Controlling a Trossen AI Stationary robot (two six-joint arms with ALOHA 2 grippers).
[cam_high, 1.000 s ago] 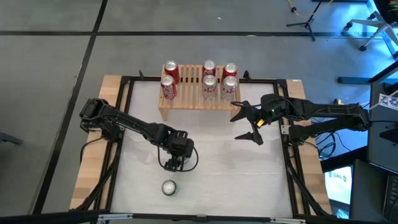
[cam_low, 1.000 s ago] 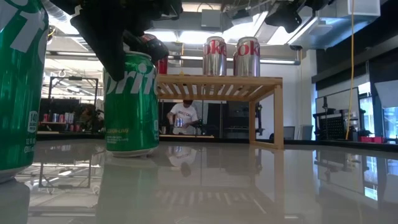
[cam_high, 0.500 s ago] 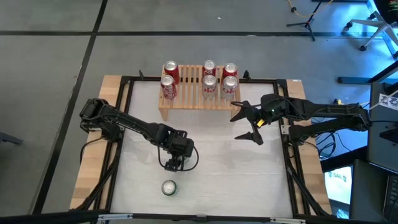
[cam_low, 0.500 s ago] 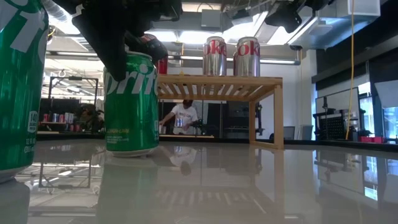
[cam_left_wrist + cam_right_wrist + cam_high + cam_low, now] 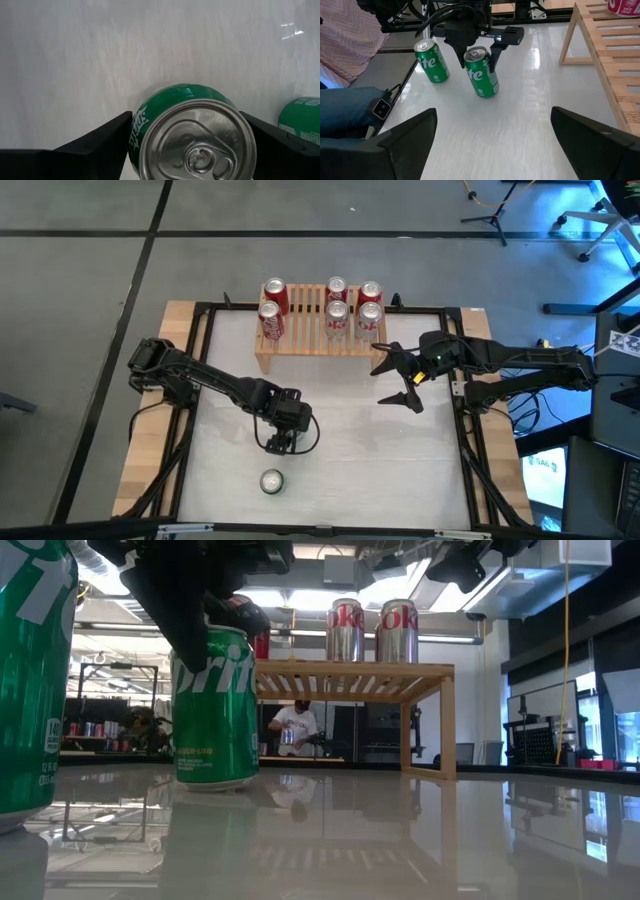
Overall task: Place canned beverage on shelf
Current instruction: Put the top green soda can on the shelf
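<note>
A green Sprite can point(image 5: 197, 145) stands upright on the white table, also seen in the right wrist view point(image 5: 481, 70) and the low view point(image 5: 215, 705). My left gripper point(image 5: 283, 438) is over it and open. A second green can point(image 5: 271, 481) stands nearer the table's near edge. The light-wood slatted shelf point(image 5: 305, 325) stands on its short legs at the far edge, with several red and silver cans on top. My right gripper point(image 5: 378, 384) is open and empty, hovering to the right of the shelf's front. My left gripper has the green can's upper side wall point(image 5: 137, 125) between its two fingers point(image 5: 107, 140), one on each side just below the rim. The fingers come from above, pointing down. The can is upright with its base on the table.
The shelf top point(image 5: 350, 670) is raised on legs point(image 5: 445, 725) and has open slats at its front left part point(image 5: 300, 340). The black frame point(image 5: 465, 430) runs along the table's sides. A person shows in the room beyond the table point(image 5: 295, 730).
The green can between my left gripper's open fingers has shifted a little toward the table's right with the gripper. It stays upright on the table.
</note>
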